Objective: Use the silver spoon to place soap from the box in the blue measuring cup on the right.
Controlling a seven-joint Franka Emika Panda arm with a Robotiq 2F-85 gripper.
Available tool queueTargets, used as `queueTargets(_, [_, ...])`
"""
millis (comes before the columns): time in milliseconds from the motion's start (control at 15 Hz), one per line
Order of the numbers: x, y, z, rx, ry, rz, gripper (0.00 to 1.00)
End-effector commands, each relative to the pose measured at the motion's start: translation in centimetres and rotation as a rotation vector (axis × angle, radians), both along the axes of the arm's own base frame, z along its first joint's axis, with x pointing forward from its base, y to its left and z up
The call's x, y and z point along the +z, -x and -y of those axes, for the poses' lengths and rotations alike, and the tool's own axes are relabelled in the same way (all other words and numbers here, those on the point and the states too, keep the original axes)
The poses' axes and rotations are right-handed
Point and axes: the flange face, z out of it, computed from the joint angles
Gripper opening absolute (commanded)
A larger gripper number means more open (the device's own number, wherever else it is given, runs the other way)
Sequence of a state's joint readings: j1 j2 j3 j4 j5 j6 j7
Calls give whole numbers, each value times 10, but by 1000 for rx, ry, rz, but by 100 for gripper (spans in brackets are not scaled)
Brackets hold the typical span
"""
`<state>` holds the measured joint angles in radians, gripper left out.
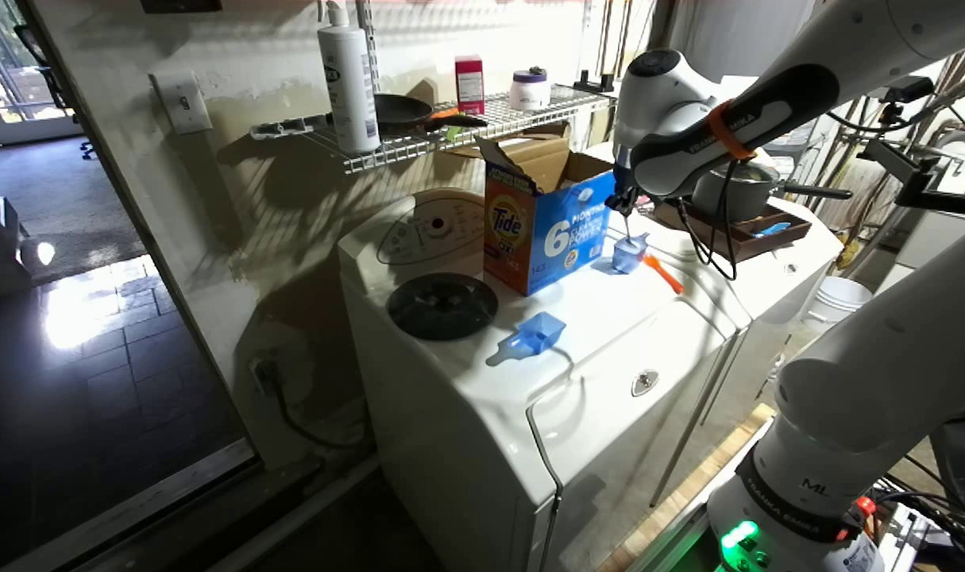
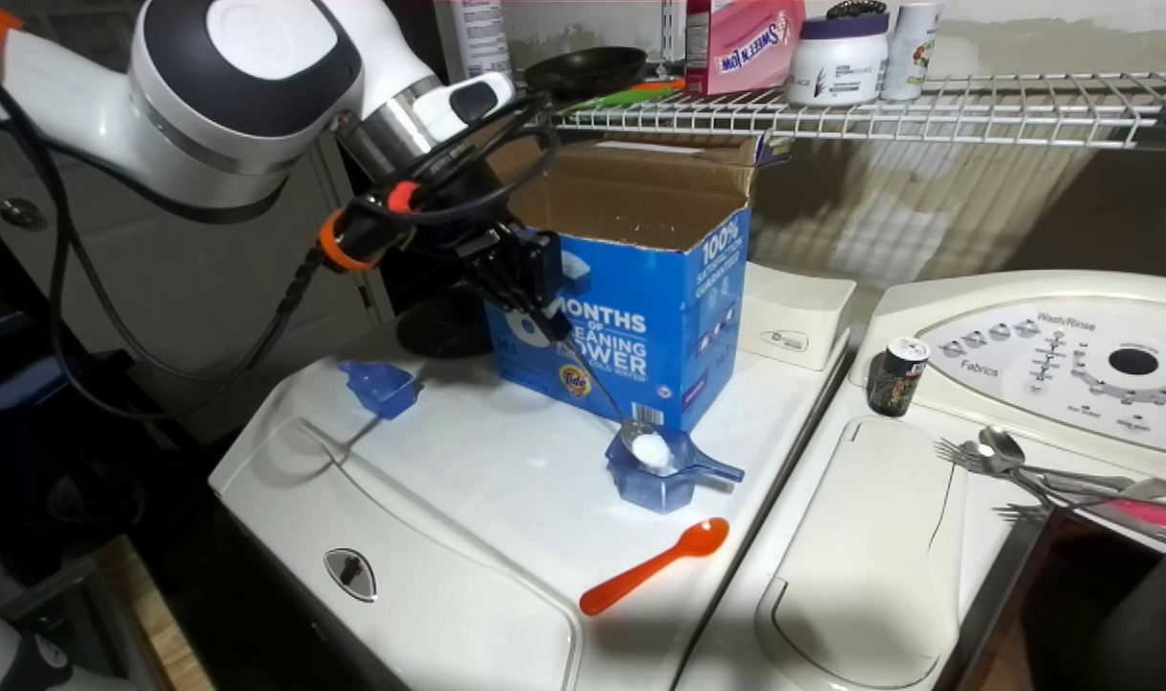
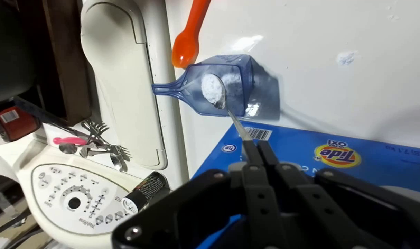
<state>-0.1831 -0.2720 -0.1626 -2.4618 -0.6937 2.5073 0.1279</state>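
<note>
The box, an open brown carton with a blue printed face, stands on the white machine in both exterior views (image 1: pixel 569 230) (image 2: pixel 707 336) and the wrist view (image 3: pixel 289 154). My gripper (image 2: pixel 552 331) is in front of the blue face; in the wrist view the fingers (image 3: pixel 258 143) are shut on the handle of the silver spoon (image 3: pixel 237 126). The spoon points down, its bowl heaped with white soap (image 3: pixel 211 88), over or inside the mouth of the right blue measuring cup (image 2: pixel 654 489) (image 1: pixel 629 254). Whether it touches the cup, I cannot tell. White powder also shows inside the cup.
Another blue cup (image 2: pixel 386 392) sits further left. An orange spoon (image 2: pixel 654 566) lies beside the right cup. A wire shelf (image 2: pixel 976 120) is above and behind. A can (image 2: pixel 897 376), cutlery (image 2: pixel 1014 461) and a brown tray (image 1: pixel 756 234) with a pot (image 1: pixel 736 193) are on the neighbouring machine.
</note>
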Motion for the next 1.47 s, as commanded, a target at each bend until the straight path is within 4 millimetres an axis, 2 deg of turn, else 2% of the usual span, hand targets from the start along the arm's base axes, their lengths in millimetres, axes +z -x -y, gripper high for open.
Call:
queueTargets(0, [13, -1, 11, -6, -24, 26, 1])
queueTargets(333, [19, -2, 19, -39, -64, 47, 1])
queueTargets(1000, [27, -4, 24, -71, -136, 80, 1])
queueTargets(1400, [30, 1, 38, -119, -192, 103, 1])
